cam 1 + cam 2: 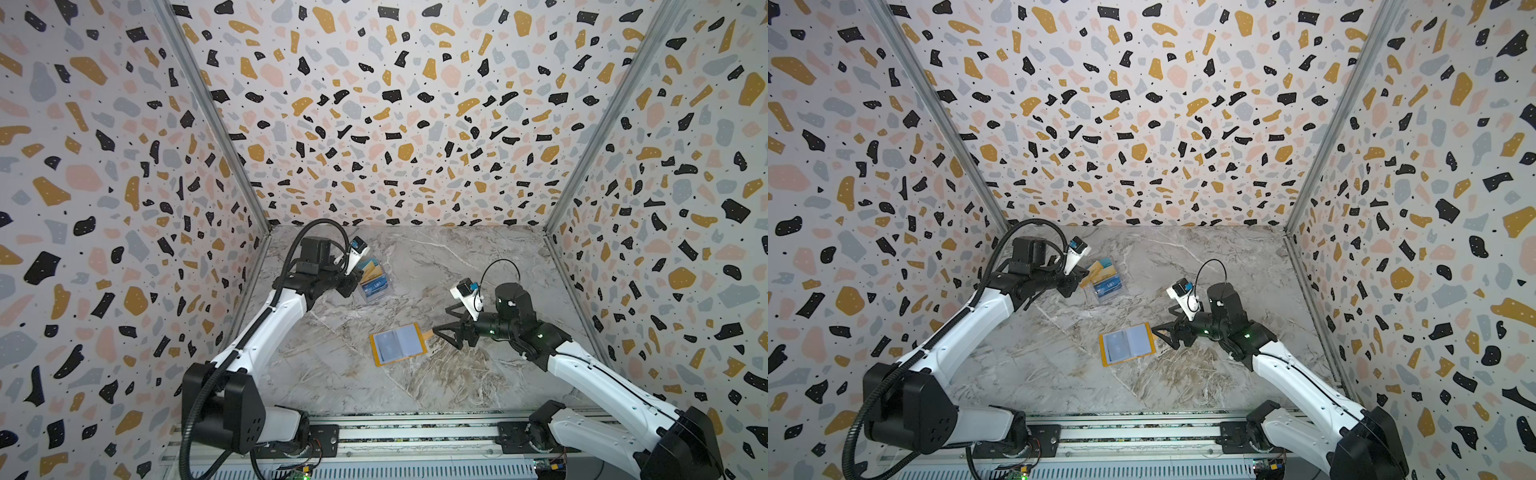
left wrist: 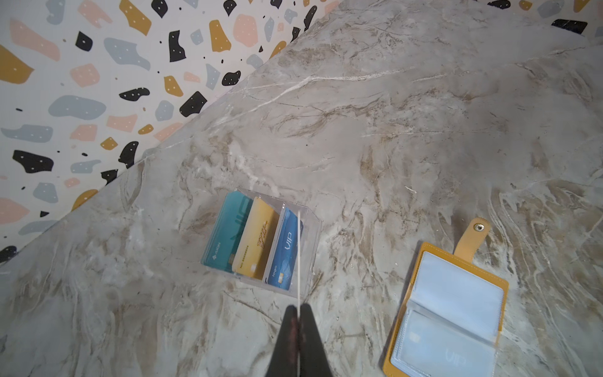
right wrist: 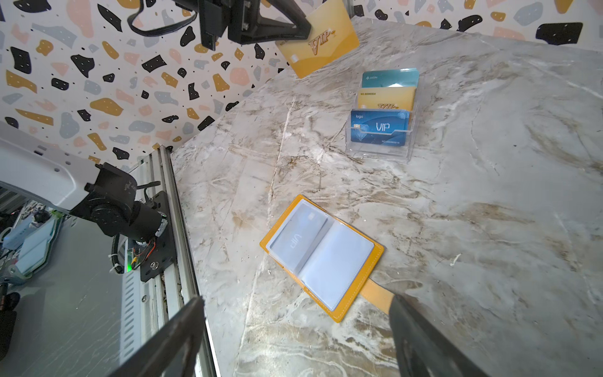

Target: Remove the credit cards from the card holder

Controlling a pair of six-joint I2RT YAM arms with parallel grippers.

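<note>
Item: card holder, a mustard leather-like wallet with a stitched border. It lies open and flat mid-worktop, somewhat toward the front edge. Its sleeves are pale, cloudy, soft plastic. The snap tab points at the right gripper, whose jaws are spread wide and grip nothing, its fingers well above the tab. Sleeved card: "VIP" shows faintly, colour probably teal but dulled by the plastic. Gold card: thin, rigid, glossy, pinched at one edge by the left gripper. It hangs over the clear tiered box toward the worktop's back-left corner, which holds teal, gold and blue cards upright. Hazards: the slick gold card may swivel or slip in so narrow a pinch. A missed slot could tip the light box. The unpinned card holder may slide or fold when the sleeved card is drawn, since sleeves cling.
</note>
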